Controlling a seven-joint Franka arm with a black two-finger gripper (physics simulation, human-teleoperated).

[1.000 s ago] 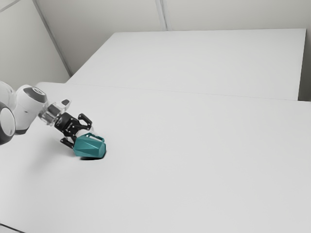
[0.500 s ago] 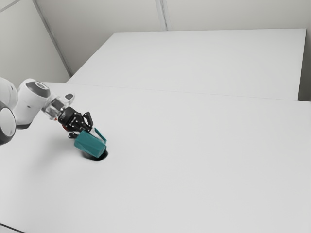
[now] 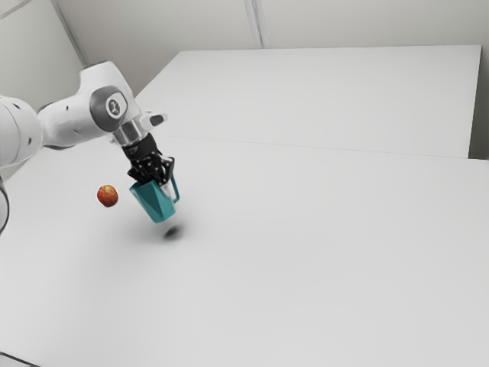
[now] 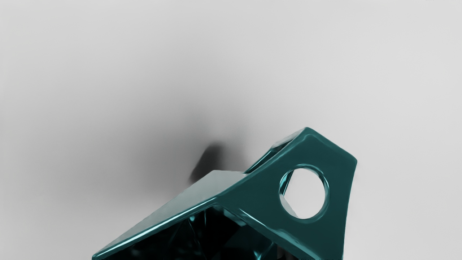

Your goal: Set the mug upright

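Exterior view | worktop (image 3: 306, 252): shadow was cast on it beneath the mug | arm (image 3: 72, 121): was extended from the exterior view's left | mug (image 3: 154, 202): was held tilted above the worktop, base lowermost; its mouth was shown in the wrist view | fingers (image 3: 160, 174): were clamped on the mug near its rim | red-orange fruit (image 3: 108, 196): was seen apart from the mug, toward the exterior view's left

Round red-orange fruit (image 3: 108, 196) on white table (image 3: 306, 252); pale wall (image 3: 367, 23) beyond.
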